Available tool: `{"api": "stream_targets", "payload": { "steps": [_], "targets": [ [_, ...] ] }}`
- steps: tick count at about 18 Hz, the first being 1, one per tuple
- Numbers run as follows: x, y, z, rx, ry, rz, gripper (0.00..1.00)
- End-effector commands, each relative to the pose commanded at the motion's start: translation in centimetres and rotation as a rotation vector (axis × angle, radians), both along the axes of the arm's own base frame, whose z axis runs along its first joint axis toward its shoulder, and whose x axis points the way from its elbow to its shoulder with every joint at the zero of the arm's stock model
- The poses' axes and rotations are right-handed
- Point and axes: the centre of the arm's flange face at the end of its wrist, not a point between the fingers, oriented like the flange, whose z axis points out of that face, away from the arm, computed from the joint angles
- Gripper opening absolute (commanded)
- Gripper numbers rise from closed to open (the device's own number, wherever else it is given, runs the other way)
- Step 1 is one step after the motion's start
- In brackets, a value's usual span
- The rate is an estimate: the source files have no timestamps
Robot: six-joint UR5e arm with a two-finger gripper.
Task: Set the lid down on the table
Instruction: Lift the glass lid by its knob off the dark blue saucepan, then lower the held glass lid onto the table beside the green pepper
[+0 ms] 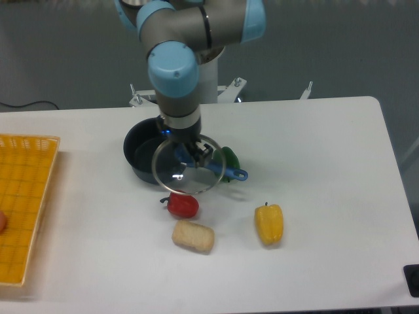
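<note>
The lid (pixel 171 176), a clear glass disc with a thin metal rim, hangs tilted in the air in front of the dark saucepan (pixel 141 155). My gripper (pixel 190 154) is shut on its small blue centre knob and holds it above the white table (pixel 314 150). The lid's lower rim is just above a red pepper (pixel 182 205). The saucepan's blue handle (pixel 229 173) shows partly through the glass.
A green pepper (pixel 229 159) lies right of the pan. A yellow pepper (pixel 269 224) and a beige bread piece (pixel 193 236) lie in front. A yellow-orange mesh tray (pixel 23 206) stands at the left edge.
</note>
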Motion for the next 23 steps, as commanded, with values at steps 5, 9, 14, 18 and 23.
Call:
{"api": "stream_targets", "payload": {
  "steps": [5, 9, 14, 18, 23],
  "targets": [
    [-3.3, -2.1, 0.3, 0.001, 0.006, -0.057, 0.58],
    [-6.0, -4.3, 0.3, 0.0, 0.003, -0.094, 0.58],
    [-9.5, -7.4, -0.4, -0.053, 0.018, -0.125, 0.58],
    [-12.1, -9.4, -1.6, -0.061, 0.002, -0.138, 0.58],
    [-15.3, -11.7, -4.2, -0.109, -0.005, -0.182, 0.58]
  ]
}}
